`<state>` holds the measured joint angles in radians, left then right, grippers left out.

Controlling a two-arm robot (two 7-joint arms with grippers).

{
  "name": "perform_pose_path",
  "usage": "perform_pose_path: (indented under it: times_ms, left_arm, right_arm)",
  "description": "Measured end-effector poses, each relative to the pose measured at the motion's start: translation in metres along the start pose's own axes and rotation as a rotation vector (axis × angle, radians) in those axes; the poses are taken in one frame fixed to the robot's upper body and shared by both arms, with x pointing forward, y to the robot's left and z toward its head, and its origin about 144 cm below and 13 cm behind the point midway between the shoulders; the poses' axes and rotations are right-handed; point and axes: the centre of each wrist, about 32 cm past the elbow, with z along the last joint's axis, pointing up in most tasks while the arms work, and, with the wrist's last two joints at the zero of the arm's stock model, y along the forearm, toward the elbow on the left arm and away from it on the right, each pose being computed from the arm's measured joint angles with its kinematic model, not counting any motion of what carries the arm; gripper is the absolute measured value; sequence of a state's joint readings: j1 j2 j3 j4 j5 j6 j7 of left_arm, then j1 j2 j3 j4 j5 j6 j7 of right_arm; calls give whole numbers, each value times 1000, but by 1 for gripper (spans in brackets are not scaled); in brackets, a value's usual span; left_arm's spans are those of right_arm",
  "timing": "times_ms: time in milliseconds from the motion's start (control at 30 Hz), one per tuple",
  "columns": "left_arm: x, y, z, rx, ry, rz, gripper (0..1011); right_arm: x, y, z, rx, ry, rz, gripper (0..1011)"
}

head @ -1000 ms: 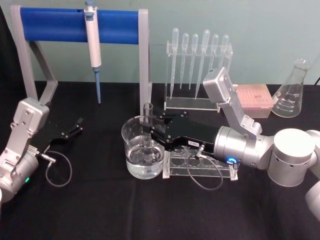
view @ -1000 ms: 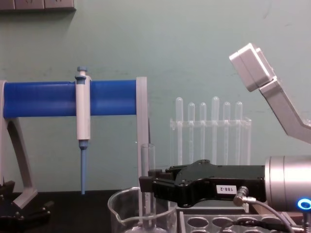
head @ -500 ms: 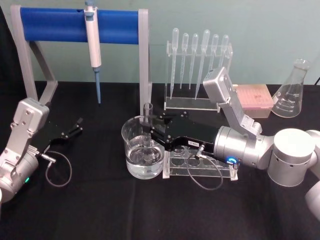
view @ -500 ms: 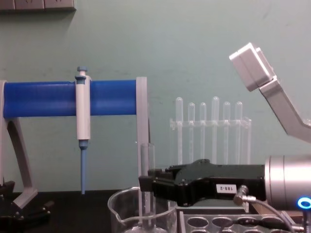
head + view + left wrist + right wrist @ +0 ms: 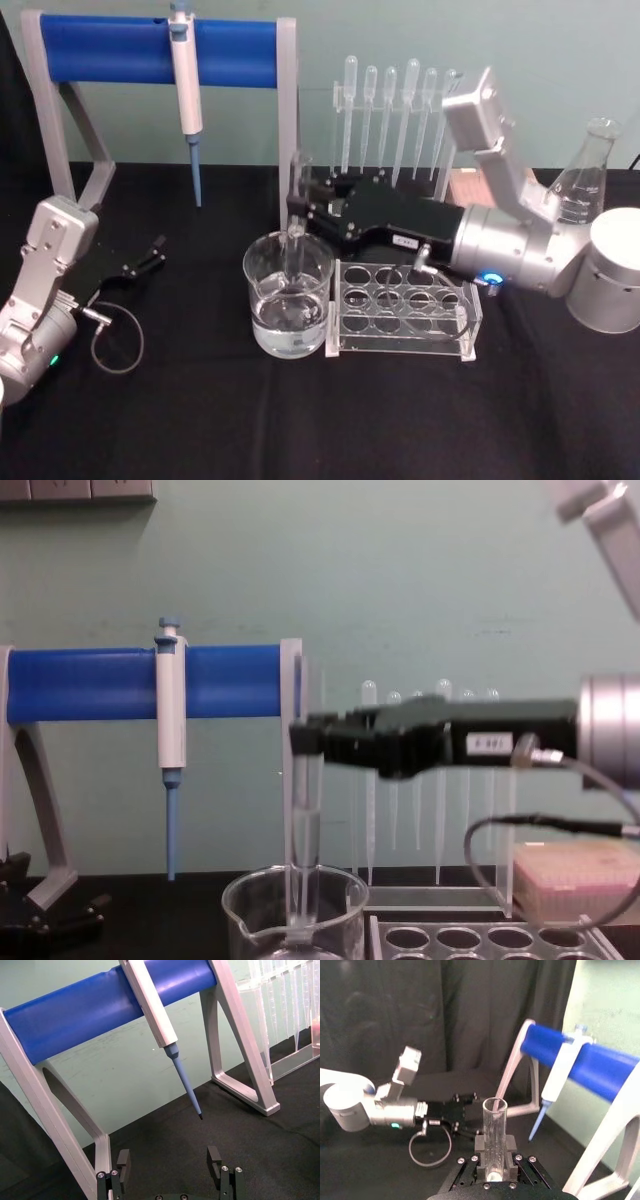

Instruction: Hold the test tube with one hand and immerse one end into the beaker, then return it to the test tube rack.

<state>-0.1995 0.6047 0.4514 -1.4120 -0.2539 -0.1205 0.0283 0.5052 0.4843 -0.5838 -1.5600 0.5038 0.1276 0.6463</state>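
The right pincer [image 5: 298,208] pinches the clear, upright test tube [image 5: 303,865] over the beaker [image 5: 287,305], its round end seemingly still below the rim; the left pincer [image 5: 170,1166], spread, hovers over the counter [image 5: 200,420]

A white-and-blue pipettor [image 5: 185,62] hangs on a blue-barred stand [image 5: 110,50]. Plastic pipettes [image 5: 385,95] stand in a clear holder behind an acrylic tube rack [image 5: 405,308]. An Erlenmeyer flask [image 5: 590,165] sits at far right.
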Motion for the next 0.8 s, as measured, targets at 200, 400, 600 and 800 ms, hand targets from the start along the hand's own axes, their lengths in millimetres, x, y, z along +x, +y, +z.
perform_pose_path:
  times_ms: [200, 400, 600, 800]
  left_arm:
    - [0, 0, 0, 0, 0, 0, 1000]
    - [0, 0, 0, 0, 0, 0, 1000]
    - [0, 0, 0, 0, 0, 0, 1000]
    - [0, 0, 0, 0, 0, 0, 1000]
  right_arm:
    - [1, -12, 23, 53, -31, 3, 238]
    - [-1, -24, 41, 87, -56, -3, 238]
    - [-5, -42, 49, 83, -73, -21, 238]
    - [-12, -66, 46, 75, -71, -50, 238]
